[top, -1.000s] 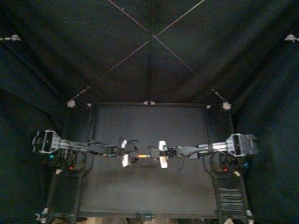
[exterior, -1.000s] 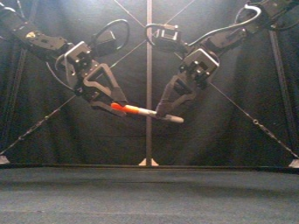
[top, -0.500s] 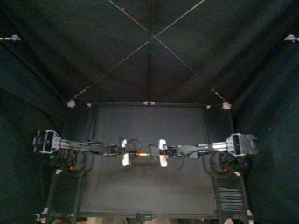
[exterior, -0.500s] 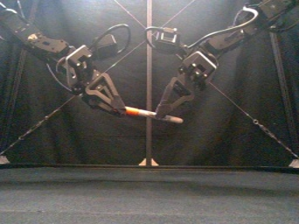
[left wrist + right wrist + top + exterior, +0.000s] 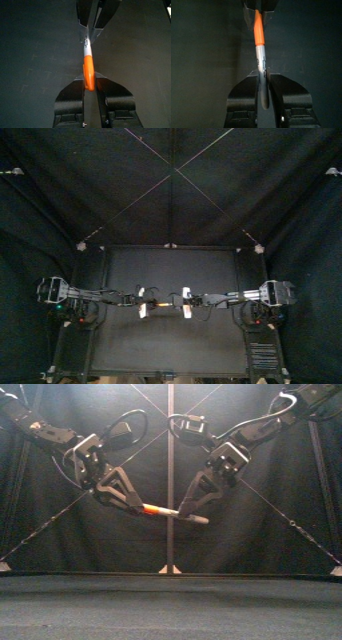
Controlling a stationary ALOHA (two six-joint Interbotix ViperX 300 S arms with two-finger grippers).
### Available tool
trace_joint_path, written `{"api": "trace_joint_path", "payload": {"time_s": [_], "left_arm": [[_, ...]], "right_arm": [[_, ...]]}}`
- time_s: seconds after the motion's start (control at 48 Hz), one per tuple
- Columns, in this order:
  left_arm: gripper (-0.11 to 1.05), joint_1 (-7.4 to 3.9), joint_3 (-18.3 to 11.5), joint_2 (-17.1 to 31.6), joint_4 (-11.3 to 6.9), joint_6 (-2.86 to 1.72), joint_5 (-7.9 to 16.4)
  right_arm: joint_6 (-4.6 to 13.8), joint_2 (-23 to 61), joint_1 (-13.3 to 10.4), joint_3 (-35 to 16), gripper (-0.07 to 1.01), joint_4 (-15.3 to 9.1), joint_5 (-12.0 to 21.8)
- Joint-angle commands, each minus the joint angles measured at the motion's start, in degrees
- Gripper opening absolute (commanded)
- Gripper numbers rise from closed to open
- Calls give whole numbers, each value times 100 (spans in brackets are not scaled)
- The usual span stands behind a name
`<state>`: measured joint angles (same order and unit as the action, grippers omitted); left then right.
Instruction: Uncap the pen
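Observation:
A marker pen (image 5: 171, 513) hangs level in the air above the table, between both grippers. Its orange cap (image 5: 87, 70) points toward the left arm, and its white barrel (image 5: 261, 56) with a dark end points toward the right arm. My left gripper (image 5: 138, 505) is shut on the cap, the jaws pressed to both sides of it in the left wrist view (image 5: 88, 86). My right gripper (image 5: 191, 508) is shut on the barrel (image 5: 262, 80). From above, the pen (image 5: 163, 305) is a short bar between the left gripper (image 5: 144, 303) and the right gripper (image 5: 187, 305).
The black table (image 5: 167, 343) lies bare well below the pen. Black curtains close off the back and both sides.
My left gripper's jaws have closed from wide open onto the orange cap. The right gripper and the pen have stayed where they were.

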<state>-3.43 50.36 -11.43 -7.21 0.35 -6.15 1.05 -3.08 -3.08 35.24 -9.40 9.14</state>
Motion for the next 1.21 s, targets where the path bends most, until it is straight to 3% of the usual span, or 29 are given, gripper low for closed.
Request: {"api": "trace_joint_path", "payload": {"time_s": [0.021, 0.396, 0.792, 1.208], "left_arm": [[39, -35, 35, -176, -9, -18, 0], [39, -9, 422, -624, -9, -9, 0], [39, 9, 905, -1301, -18, -35, 9], [39, 35, 1301, -1775, -308, -18, 18]], "right_arm": [[18, -316, -53, 35, 49, 26, 9], [18, -615, -114, 299, 49, 35, -18], [18, -923, -141, 501, 49, 44, -35], [18, -1081, -141, 589, 49, 18, -105]]}}
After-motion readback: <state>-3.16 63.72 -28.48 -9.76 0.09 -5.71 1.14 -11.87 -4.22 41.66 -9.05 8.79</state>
